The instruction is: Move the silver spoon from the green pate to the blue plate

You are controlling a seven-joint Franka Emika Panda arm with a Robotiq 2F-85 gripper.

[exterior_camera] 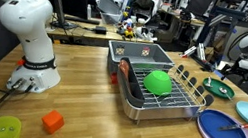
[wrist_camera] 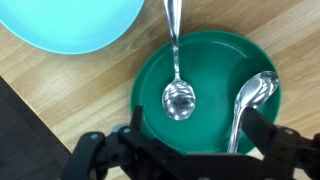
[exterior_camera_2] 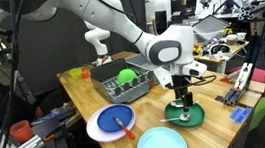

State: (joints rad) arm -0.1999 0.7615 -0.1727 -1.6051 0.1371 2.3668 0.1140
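The silver spoon [wrist_camera: 178,98] lay near the middle of the green plate [wrist_camera: 210,55], its handle running out over the far rim. Nothing of the move was done yet: no grasp, no lift, no carry. A second spoon [wrist_camera: 252,95] lay beside it towards the plate's right edge, its handle running down close to one finger; which of the two was meant I could not tell. The end effector [wrist_camera: 197,140] hung just above the plate's near side, jaws wide apart and holding nothing, the first spoon's bowl just ahead of the gap. The blue plate [exterior_camera_2: 100,126], carrying a red-handled utensil [exterior_camera_2: 124,125], sat apart on the counter [wrist_camera: 80,95].
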